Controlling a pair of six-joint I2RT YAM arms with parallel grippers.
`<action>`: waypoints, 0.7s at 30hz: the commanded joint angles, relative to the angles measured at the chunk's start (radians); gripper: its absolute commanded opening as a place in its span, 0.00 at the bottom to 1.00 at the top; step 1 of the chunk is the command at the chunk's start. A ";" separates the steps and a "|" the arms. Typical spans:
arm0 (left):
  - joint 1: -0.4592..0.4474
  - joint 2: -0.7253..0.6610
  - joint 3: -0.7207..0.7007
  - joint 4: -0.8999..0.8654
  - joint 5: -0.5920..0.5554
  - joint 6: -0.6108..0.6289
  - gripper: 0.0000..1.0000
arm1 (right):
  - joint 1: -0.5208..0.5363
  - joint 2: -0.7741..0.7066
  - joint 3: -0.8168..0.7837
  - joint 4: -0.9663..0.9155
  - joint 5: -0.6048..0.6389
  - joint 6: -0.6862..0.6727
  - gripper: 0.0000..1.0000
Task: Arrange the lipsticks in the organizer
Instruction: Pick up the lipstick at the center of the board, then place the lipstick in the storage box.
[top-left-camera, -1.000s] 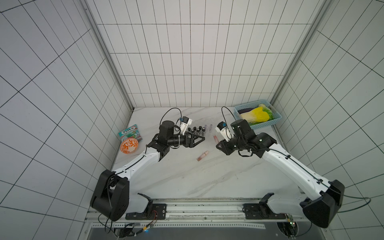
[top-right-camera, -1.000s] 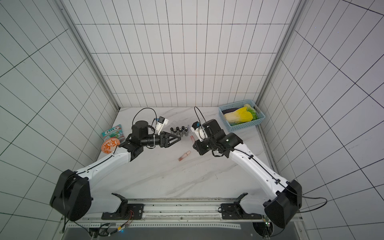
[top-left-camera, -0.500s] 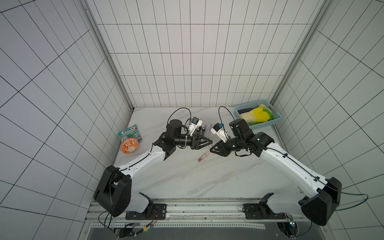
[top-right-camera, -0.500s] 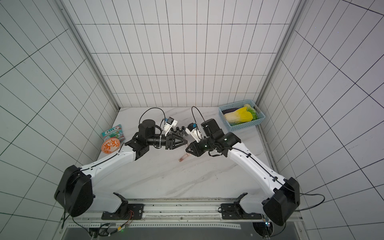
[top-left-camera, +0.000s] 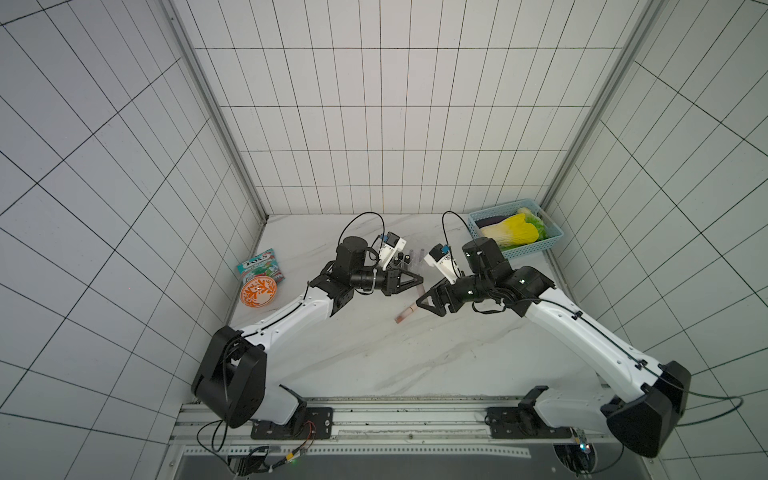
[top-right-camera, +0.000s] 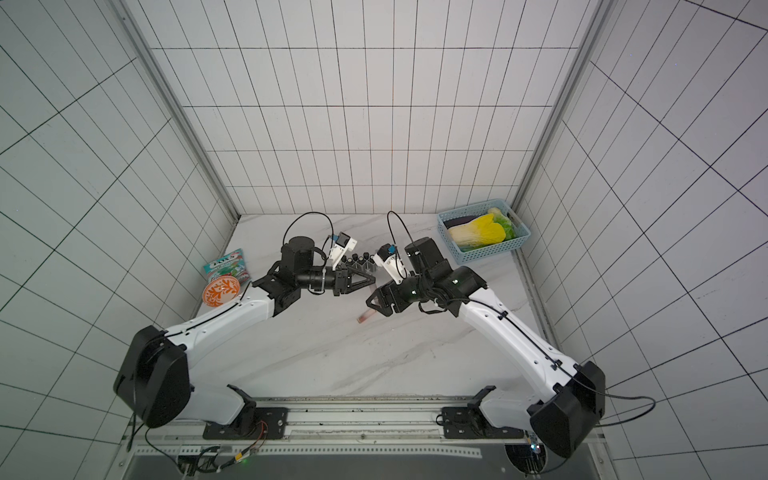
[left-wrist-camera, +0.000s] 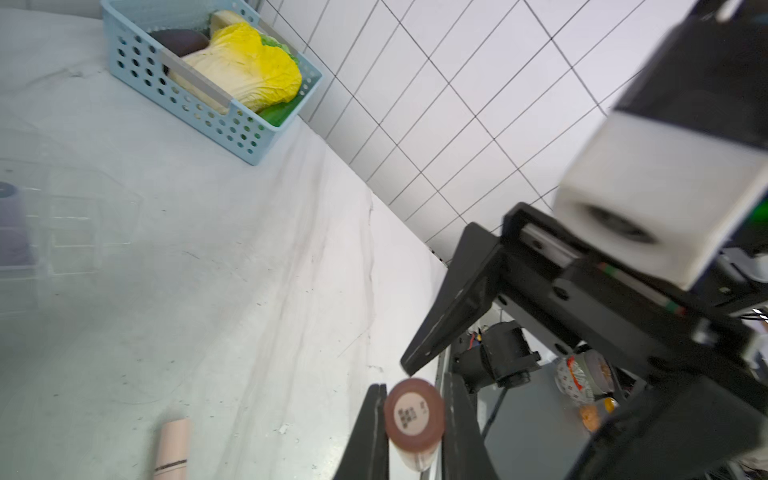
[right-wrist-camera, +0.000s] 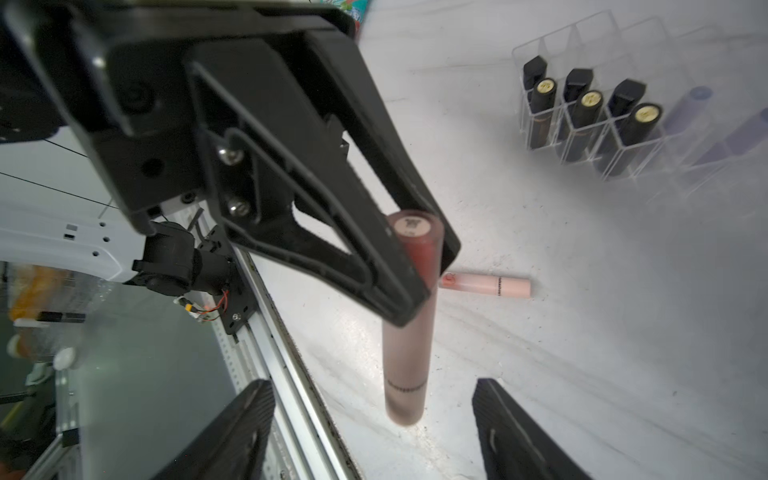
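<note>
While left gripper (top-left-camera: 420, 281) clenched a pink lipstick (right-wrist-camera: 409, 332), right gripper (top-left-camera: 429, 306) stood released at its 5 o'clock in a top view, second lipstick (top-left-camera: 405, 313) lying at 7 o'clock.

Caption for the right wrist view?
Left end effector clamps a translucent pink-red lipstick tube; right end effector open; clear plastic organizer holds black lipsticks.

Centre of the white marble table (top-right-camera: 332, 365): left gripper (top-right-camera: 373, 281), tips pinched to a point, facing right gripper (top-right-camera: 376, 306), spread wide.
- Just beside the right gripper, base side: pink lipstick tube (top-right-camera: 363, 317), flat on the marble.
- Behind both grippers: clear organizer (top-right-camera: 362, 266) with upright black lipsticks (top-right-camera: 351, 258).
- Far right corner: light-blue perforated basket (top-right-camera: 494, 251) with napa cabbage (top-right-camera: 478, 228).
- Left edge: orange-patterned bowl (top-right-camera: 220, 291), just beside snack packet (top-right-camera: 226, 266).
</note>
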 joint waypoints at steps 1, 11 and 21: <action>-0.015 0.046 0.085 -0.116 -0.272 0.142 0.07 | -0.017 -0.069 -0.051 0.038 0.149 0.017 1.00; -0.088 0.281 0.273 -0.081 -0.680 0.320 0.07 | -0.088 -0.257 -0.182 0.105 0.354 0.056 0.99; -0.090 0.511 0.450 -0.037 -0.825 0.389 0.07 | -0.112 -0.325 -0.228 0.099 0.358 0.054 0.99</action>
